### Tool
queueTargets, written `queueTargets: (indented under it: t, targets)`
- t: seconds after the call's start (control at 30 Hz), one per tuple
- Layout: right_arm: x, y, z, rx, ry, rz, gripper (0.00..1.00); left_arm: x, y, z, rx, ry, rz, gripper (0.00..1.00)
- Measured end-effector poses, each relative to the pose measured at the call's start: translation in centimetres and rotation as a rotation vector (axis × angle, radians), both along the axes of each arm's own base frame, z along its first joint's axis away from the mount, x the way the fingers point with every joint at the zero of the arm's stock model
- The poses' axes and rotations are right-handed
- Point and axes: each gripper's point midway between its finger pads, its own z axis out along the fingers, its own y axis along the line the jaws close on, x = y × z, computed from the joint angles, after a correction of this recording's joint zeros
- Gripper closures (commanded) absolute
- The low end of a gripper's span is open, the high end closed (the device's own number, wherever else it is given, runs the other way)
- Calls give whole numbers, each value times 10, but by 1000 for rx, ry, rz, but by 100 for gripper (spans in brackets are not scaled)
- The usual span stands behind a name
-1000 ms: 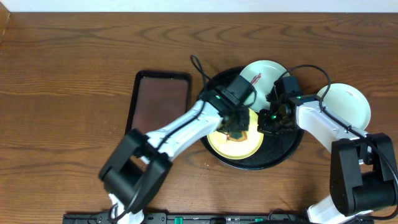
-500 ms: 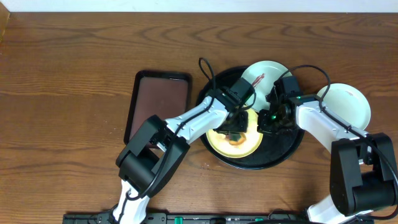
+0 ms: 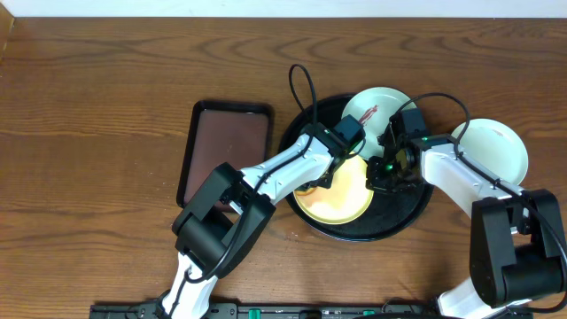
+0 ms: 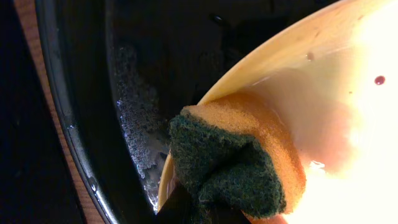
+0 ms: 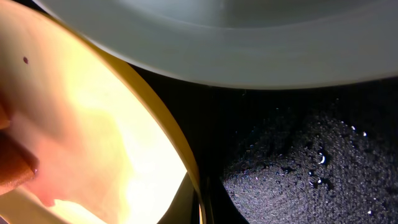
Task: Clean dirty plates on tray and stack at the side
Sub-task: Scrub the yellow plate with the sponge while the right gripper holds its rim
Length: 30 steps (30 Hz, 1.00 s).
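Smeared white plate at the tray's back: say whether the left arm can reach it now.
Probably yes. The smeared plate sits just beyond the left gripper and its sponge, its centre uncovered; the right arm crowds only its edge.

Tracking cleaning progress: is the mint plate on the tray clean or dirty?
Dirty: the mint plate on the black tray shows a red-brown streak near its centre, overhead view.

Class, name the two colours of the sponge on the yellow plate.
The sponge is orange with a dark green scouring side; clearest in left wrist view.
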Motion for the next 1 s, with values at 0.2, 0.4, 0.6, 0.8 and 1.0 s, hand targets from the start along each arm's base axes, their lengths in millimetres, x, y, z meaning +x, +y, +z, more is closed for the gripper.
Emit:
queueTargets:
  t: [0.2, 0.4, 0.6, 0.8, 1.0]
  targets:
    - [-1, -2, 0, -13, 4, -2, 99, 13, -22, -3, -175, 7, 49, 93]
    - [0, -9, 0, -50, -1, -14, 99, 14, -83, 3, -532, 108, 86, 92]
    - [1, -11, 0, -63, -9, -16, 99, -41, -102, 2, -572, 324, 75, 92]
    - [1, -11, 0, -63, -9, -16, 99, -59, -67, 0, -489, 455, 184, 92]
    - [0, -9, 0, -51, -4, -17, 99, -18, -14, -3, -289, 240, 218, 93]
